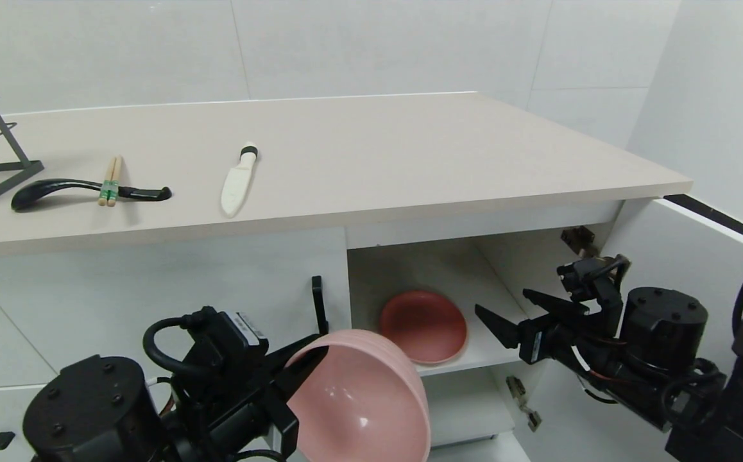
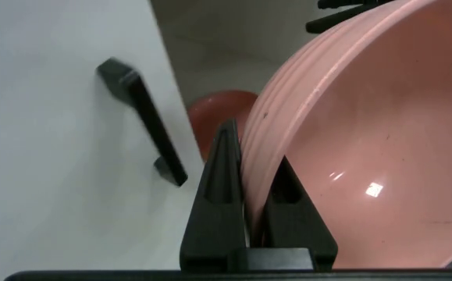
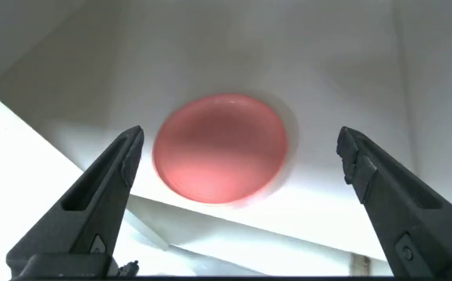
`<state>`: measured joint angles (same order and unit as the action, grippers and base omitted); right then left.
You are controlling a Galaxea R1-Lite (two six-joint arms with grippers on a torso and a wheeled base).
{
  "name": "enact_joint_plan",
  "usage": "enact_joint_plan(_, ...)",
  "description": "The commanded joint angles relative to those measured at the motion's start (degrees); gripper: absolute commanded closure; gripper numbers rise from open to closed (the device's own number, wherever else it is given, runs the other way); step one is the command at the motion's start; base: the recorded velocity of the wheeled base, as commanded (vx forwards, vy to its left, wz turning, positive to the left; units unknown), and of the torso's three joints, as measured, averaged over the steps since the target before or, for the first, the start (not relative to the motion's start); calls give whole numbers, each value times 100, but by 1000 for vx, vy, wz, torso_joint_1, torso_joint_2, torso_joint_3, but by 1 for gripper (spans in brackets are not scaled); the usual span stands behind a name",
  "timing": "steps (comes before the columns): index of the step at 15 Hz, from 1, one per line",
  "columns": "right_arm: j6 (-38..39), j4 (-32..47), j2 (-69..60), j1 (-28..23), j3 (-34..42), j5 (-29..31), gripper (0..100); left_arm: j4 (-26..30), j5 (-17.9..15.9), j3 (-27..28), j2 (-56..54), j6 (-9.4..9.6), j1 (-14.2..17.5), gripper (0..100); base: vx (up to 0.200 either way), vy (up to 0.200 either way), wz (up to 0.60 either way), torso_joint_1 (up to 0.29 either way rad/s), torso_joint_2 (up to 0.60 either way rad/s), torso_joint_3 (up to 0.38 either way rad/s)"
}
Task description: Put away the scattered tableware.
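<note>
The left gripper [image 1: 301, 367] is pinched on the rim of the pink bowl [image 1: 362, 404], one finger inside and one outside; the bowl hangs tilted in front of the open cabinet, below and just short of the shelf [image 1: 474, 351] where a red plate [image 1: 424, 324] lies. The bowl looks rigid and glossy, so probably slick; the rim is the sensible hold. Whether it is ceramic or plastic I cannot tell. The right gripper [image 1: 503, 303] is spread wide near the plate, holding nothing. A knife [image 1: 238, 179], chopsticks [image 1: 110, 181] and a black spoon [image 1: 83, 190] lie on the countertop [image 1: 410, 154]. No writing is legible.
</note>
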<state>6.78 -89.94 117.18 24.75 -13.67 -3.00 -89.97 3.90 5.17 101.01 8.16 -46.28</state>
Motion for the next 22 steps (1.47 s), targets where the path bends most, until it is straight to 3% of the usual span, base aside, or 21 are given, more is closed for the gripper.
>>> enact_joint_plan(1, -1, -6, -186, 13, 92, 45, 0, -3, 5, 213, 147, 37, -145, 100, 0, 0, 0, 0, 0, 0)
enact_joint_plan(4, -1, -6, -450, 109, 532, 89, 0, -3, 23, 494, 542, 336, -356, 100, 0, 0, 0, 0, 0, 0)
enact_joint_plan(6, -1, -6, -995, 109, 839, 89, 0, -3, 76, 933, 868, 696, -444, 100, 0, 0, 0, 0, 0, 0)
enact_joint_plan(7, -10, -6, -1083, 109, 866, 89, 0, -3, 181, 1100, 991, 784, -488, 100, 0, 0, 0, 0, 0, 0)
enact_joint_plan(8, -19, -6, -1188, 109, 857, 89, 0, -3, 498, 1487, 1290, 863, -620, 100, 0, 0, 0, 0, 0, 0)
enact_joint_plan(11, -150, -6, -1197, -5, 839, 89, 0, -3, 1192, 1944, 1843, 863, -910, 100, 0, 0, 0, 0, 0, 0)
enact_joint_plan(14, -159, -6, -1206, -58, 822, 89, 0, -3, 1728, 2296, 2221, 863, -936, 100, 0, 0, 0, 0, 0, 0)
enact_joint_plan(15, -159, -6, -1206, -102, 813, 98, 0, -3, 2150, 2577, 2388, 863, -936, 100, 0, 0, 0, 0, 0, 0)
enact_joint_plan(17, -159, -6, -1206, -172, 786, 89, 0, -3, 2598, 2849, 2669, 854, -954, 100, 0, 0, 0, 0, 0, 0)
enact_joint_plan(22, -159, -6, -1276, -146, 786, 89, 0, -3, 3090, 3526, 3091, 846, -901, 100, 0, 0, 0, 0, 0, 0)
